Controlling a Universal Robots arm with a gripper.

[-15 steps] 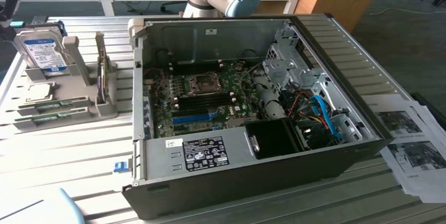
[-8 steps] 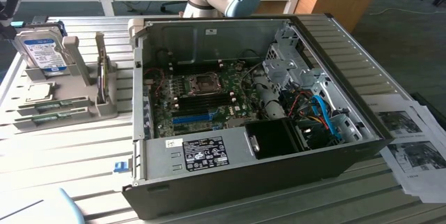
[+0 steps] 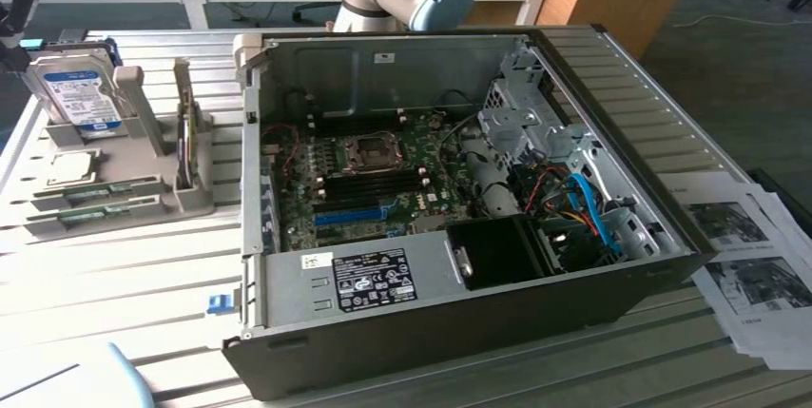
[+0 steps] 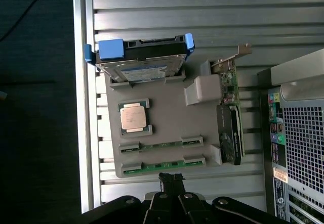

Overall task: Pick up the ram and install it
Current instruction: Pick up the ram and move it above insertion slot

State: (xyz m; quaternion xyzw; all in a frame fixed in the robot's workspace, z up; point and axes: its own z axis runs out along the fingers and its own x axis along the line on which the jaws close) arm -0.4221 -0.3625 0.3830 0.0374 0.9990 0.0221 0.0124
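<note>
Two rams, thin green sticks point(image 4: 161, 144) point(image 4: 162, 164), lie side by side in slots of a grey holder tray point(image 4: 167, 113). In the exterior view the same ram sticks point(image 3: 95, 189) point(image 3: 89, 210) sit at the tray's near end, at that view's left. My gripper point(image 4: 171, 178) hovers well above the table just beyond the tray's ram end. Its black fingers are shut together with nothing between them, and they touch nothing. The open computer case point(image 3: 660, 123) shows its motherboard point(image 3: 380, 180) with dark memory slots beside the processor socket.
The tray also carries a silver hard drive point(image 4: 142, 67) with blue ends, a square processor chip point(image 4: 134, 118) and an upright expansion card point(image 4: 230, 128). Printed papers point(image 3: 748, 256) lie at the exterior view's right. The slatted table's edge point(image 4: 78, 107) drops to dark floor.
</note>
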